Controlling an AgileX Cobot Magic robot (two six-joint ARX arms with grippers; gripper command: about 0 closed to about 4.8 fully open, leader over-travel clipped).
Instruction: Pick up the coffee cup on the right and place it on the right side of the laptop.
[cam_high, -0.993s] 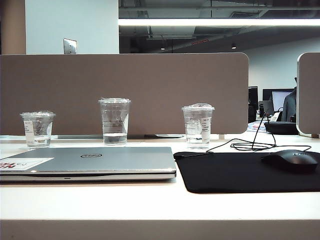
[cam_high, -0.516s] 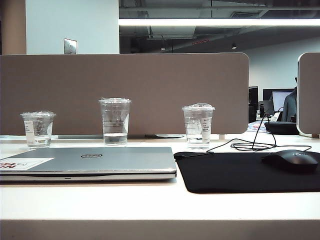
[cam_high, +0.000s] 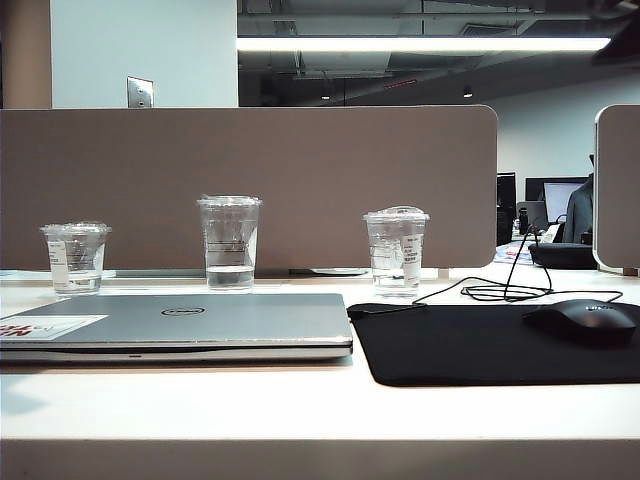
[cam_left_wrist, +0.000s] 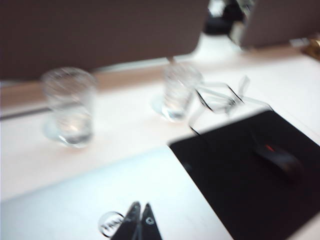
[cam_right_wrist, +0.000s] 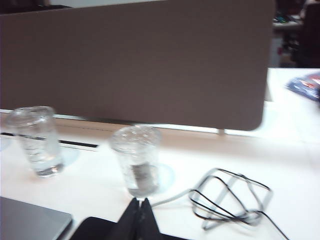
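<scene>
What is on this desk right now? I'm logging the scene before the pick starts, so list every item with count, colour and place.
coffee cup: one, clear with white sticker, back row, right, near the cable.
tall cup: one, clear with lines, back row, middle.
short cup: one, clear, back row, left.
laptop: one, silver-grey, closed, front left.
mouse pad: one, black, right of the laptop.
mouse: one, black, on the pad.
cable: one, black, looped behind the pad.
partition: one, brown, behind the cups.
left pincer: one, black, shut, above the laptop lid.
right pincer: one, black, shut, before the coffee cup.
</scene>
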